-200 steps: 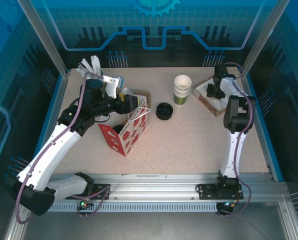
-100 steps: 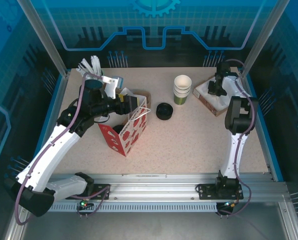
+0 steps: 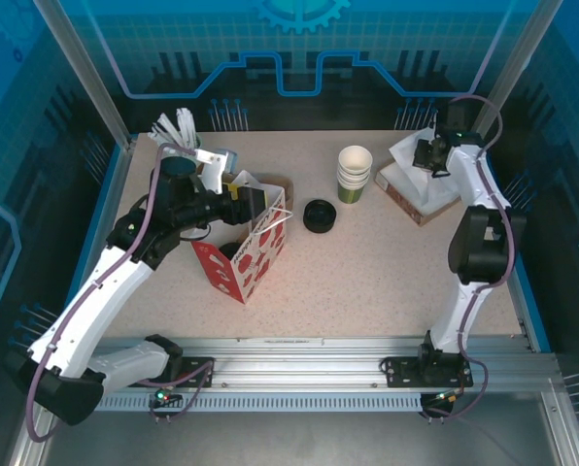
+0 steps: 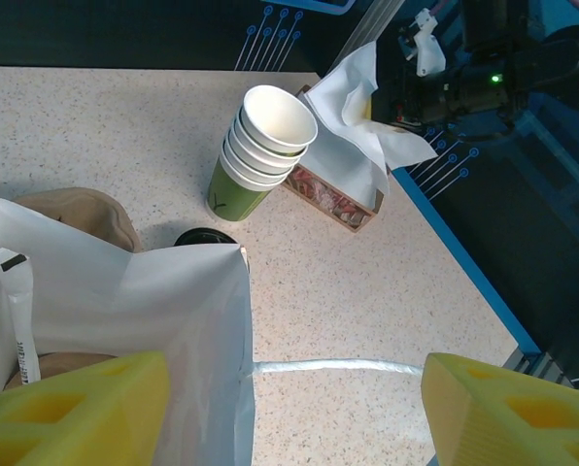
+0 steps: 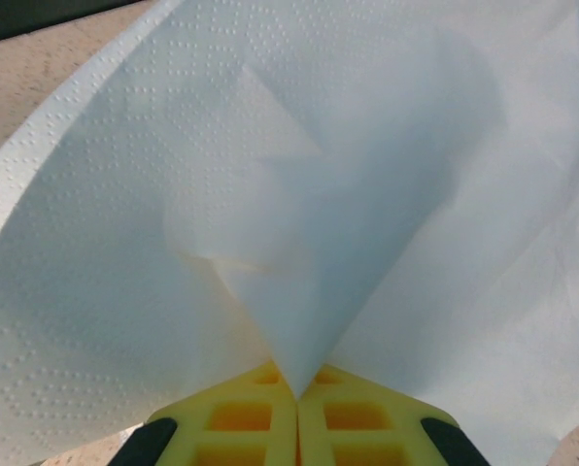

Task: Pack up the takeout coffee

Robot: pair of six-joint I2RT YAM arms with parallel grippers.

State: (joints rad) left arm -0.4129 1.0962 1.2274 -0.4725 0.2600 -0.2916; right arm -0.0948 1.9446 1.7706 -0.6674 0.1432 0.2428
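At the far right, the right fingers [image 5: 297,403] pinch a white napkin [image 5: 299,194].

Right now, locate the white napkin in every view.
Top external: napkin at far right.
Left wrist: napkin upper right, above its box.
Right wrist: napkin fans up from the shut right fingers.
Landmark: cup stack, left of it in the first two.

White napkin [image 5: 299,184] hides the table in the right wrist view.

White embossed napkin [image 5: 270,194], yellow pincer [image 5: 297,413] pads, red-and-white patterned bag [image 3: 246,254], olive-green cup stack [image 4: 260,150]
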